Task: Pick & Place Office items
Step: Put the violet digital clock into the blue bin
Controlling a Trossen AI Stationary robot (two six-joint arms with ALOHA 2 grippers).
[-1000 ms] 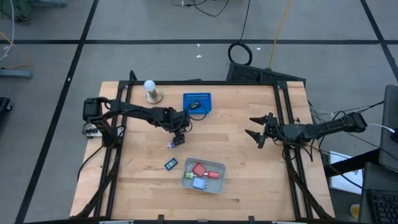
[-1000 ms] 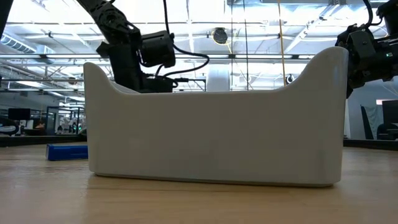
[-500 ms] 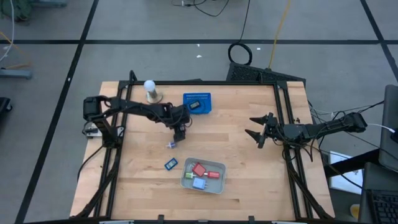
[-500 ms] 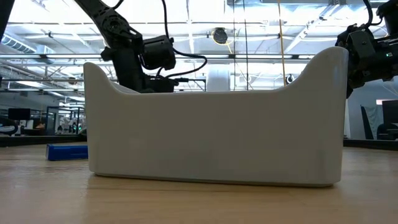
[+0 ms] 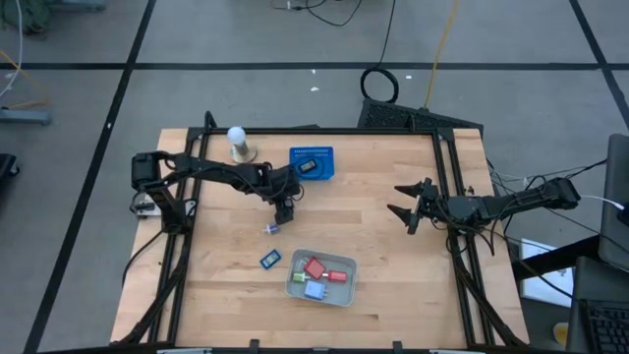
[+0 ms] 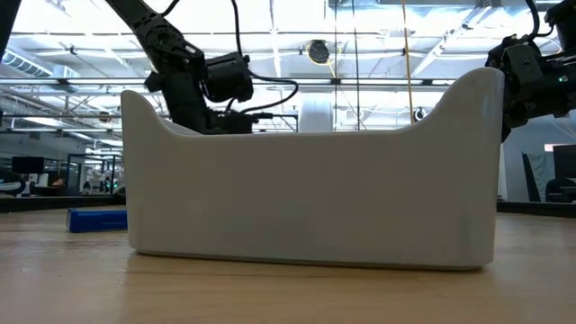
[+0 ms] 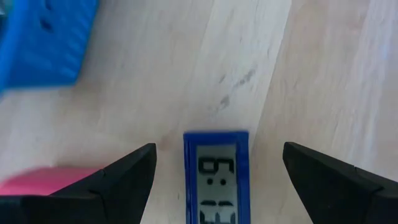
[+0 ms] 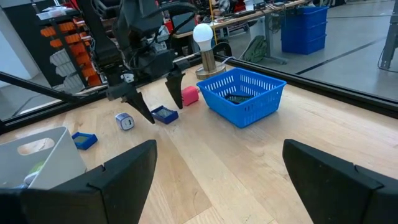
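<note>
High view: the left end effector (image 5: 282,212) hangs over the tabletop (image 5: 383,265) near the blue basket (image 5: 312,164). A small blue clock (image 5: 270,230) lies just below it, another blue piece (image 5: 270,260) sits nearer the white tray (image 5: 295,288), which holds red, green and blue pieces. The right end effector (image 5: 405,209) waits at the right side, fingers spread.

Low view: the tray's wall (image 6: 310,193) fills the frame.

Left wrist view: released fingers (image 7: 118,180) straddle the blue clock (image 7: 216,177), not touching it; a pink piece (image 7: 37,180) lies beside.

Right wrist view: the left end effector (image 8: 158,99) stands over the clock (image 8: 164,114), jaws apart.
</note>
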